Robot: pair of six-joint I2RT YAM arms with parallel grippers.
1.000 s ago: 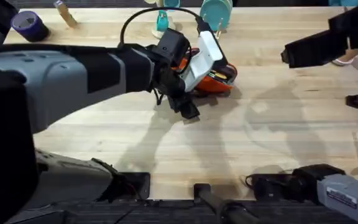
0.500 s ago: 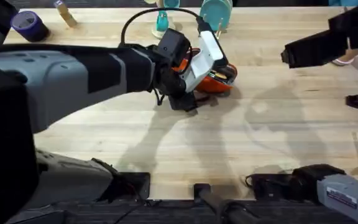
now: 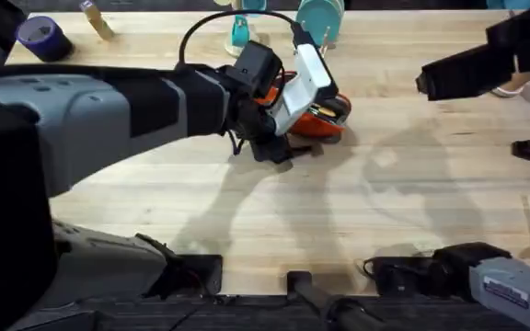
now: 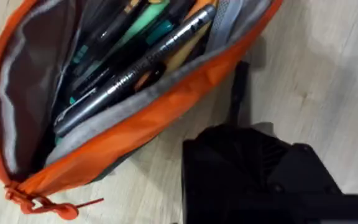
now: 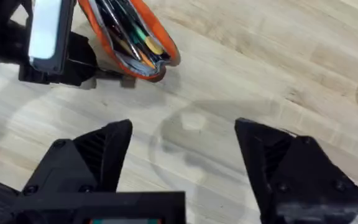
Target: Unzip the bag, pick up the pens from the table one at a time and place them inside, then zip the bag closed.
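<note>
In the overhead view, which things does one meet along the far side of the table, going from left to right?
purple tape roll → pale wooden stick → orange bag with the left claw beside it → right claw.

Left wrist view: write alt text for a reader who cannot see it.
An orange bag lies unzipped on the pale wooden table, its dark lining holding several pens, one silvery-grey with printed lettering on top. An orange zipper pull trails from one end, and a black gripper part sits on the table beside the bag.
</note>
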